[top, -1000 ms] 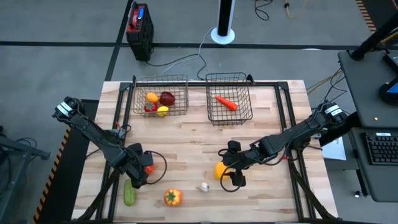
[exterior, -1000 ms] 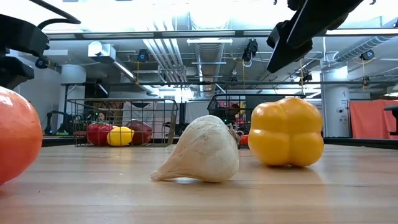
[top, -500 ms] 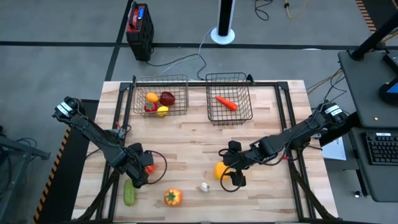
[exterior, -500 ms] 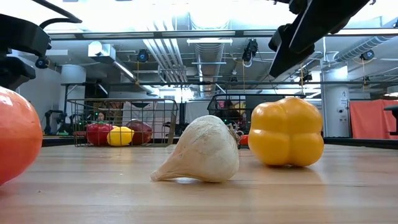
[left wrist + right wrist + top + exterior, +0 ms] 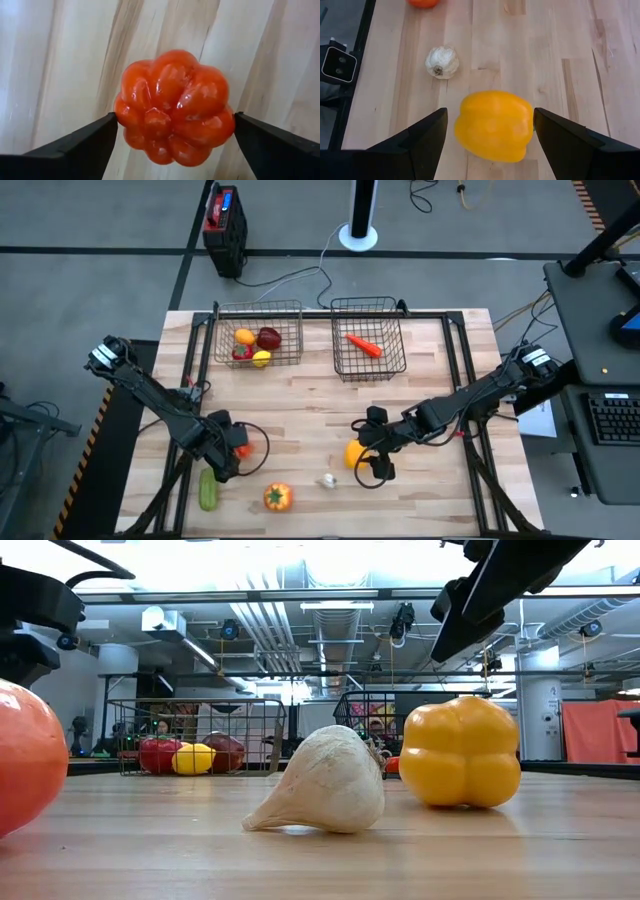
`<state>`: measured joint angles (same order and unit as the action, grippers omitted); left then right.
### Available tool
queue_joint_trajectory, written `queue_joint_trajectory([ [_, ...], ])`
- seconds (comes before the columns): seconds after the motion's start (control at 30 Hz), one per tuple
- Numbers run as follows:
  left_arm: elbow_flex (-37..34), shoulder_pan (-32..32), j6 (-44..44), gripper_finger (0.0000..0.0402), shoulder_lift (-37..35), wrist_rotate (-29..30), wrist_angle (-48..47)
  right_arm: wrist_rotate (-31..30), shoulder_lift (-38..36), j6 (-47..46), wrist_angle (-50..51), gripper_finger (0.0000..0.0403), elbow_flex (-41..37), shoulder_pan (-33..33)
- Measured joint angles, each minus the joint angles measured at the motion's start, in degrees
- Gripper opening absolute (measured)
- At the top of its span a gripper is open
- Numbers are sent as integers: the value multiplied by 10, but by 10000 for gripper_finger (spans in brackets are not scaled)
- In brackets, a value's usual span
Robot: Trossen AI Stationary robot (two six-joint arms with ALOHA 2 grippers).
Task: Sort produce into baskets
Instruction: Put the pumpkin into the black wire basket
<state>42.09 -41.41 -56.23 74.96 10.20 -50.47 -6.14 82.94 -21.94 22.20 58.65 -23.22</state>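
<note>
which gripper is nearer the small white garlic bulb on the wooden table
Right. The right gripper hangs open over the yellow pepper, next to the white garlic bulb. The left gripper is farther off, open around the red tomato.

Left pincer low, fingers spread, right pincer likewise

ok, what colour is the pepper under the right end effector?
Yellow. The pepper shows best in the right wrist view, between the open end effector fingers.
</note>
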Motion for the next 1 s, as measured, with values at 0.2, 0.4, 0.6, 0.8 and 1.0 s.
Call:
queue_joint_trajectory([
  [0.2, -4, 2, 4, 367, 0, 5, 23, 0, 0, 0, -2, 288, 0, 0],
  [0.4, -10, 3, -7, 367, 19, 10, 39, 0, 0, 0, -2, 288, 0, 0],
  [0.6, -7, 4, -9, 368, 42, 35, 44, 0, 0, -1, -3, 288, 0, 0],
  [0.8, -4, 4, -12, 370, 62, 57, 49, 0, 0, -1, -2, 288, -1, 0],
  [1.0, -5, 4, -9, 370, 59, 68, 53, 0, 0, -1, -2, 288, -1, 0],
])
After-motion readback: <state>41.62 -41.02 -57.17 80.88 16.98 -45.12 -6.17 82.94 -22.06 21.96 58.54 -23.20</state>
